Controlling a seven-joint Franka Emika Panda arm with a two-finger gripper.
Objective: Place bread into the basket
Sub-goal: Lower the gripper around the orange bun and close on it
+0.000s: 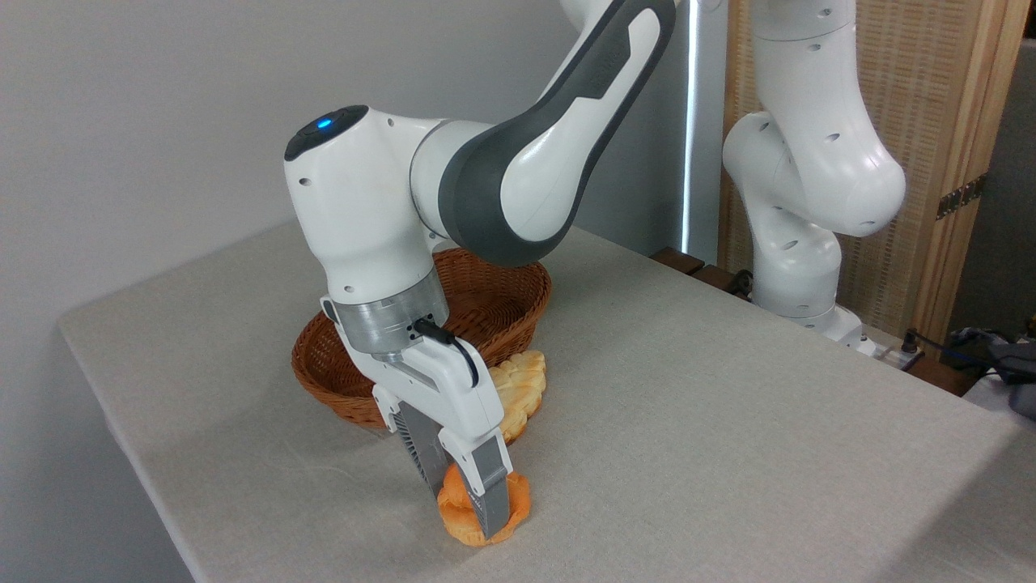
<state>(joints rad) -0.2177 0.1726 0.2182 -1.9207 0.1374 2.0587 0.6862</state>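
The bread (518, 504), a small orange bun with a paler base, rests on the grey table. My gripper (469, 506) reaches down over it with one finger on each side, open and not yet gripping the bun. The fingers (490, 486) hide much of its top. The basket (502, 312), reddish-brown wicker, stands behind the gripper, partly hidden by my wrist. Its visible inside holds nothing.
A pale golden braided loaf (522, 389) lies on the table (728, 421) between basket and bun, against the basket's front wall. The arm's white base (797, 275) stands at the back right. The table's left edge runs well away from the bun.
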